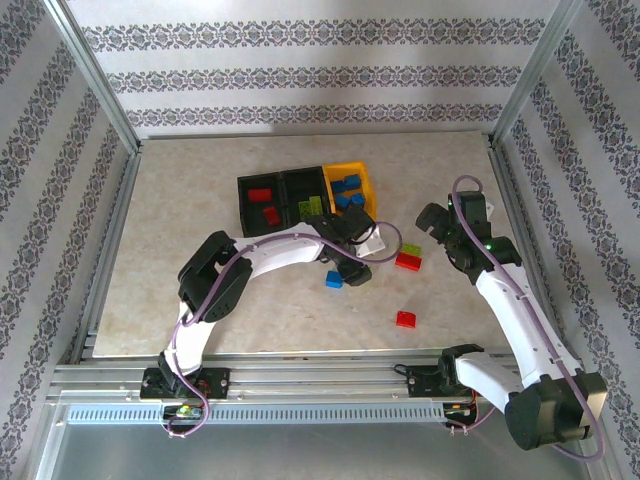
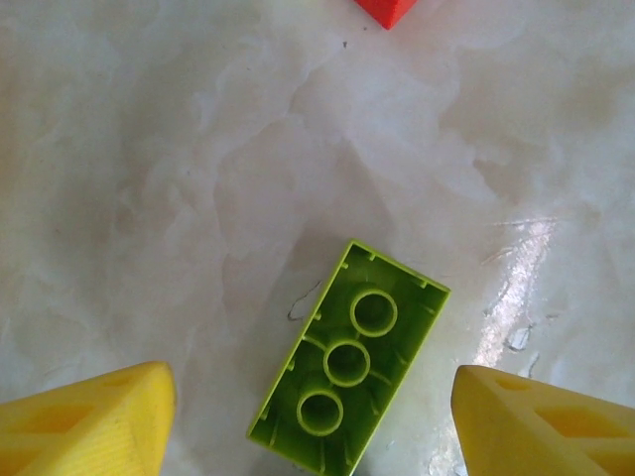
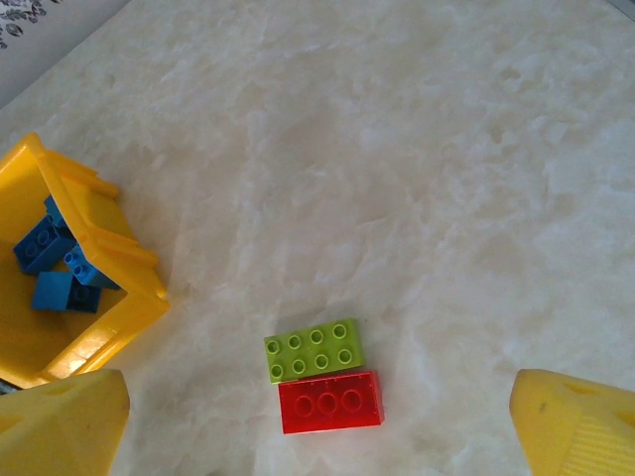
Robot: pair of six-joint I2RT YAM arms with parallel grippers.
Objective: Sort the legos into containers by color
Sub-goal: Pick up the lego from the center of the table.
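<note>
Between the open yellow fingers of my left gripper (image 2: 310, 395) a lime green lego (image 2: 347, 372) lies upside down on the table, untouched. In the top view this gripper (image 1: 362, 250) hovers just in front of the yellow bin. One black bin (image 1: 243, 200) holds red legos (image 1: 263, 204), the middle black bin (image 1: 300, 179) two green ones (image 1: 313, 207), the yellow bin (image 1: 369, 186) blue ones (image 1: 348, 190). My right gripper (image 3: 317, 421) is open above a studs-up green lego (image 3: 314, 349) touching a red one (image 3: 330, 401); from above it (image 1: 437, 222) sits right of that pair (image 1: 409, 255).
A loose blue lego (image 1: 334, 279) lies by the left arm's wrist and a red one (image 1: 406, 319) nearer the front edge. The yellow bin's corner (image 3: 109, 258) with blue legos (image 3: 60, 263) is at the left of the right wrist view. A red corner (image 2: 389, 10) shows ahead of the left gripper.
</note>
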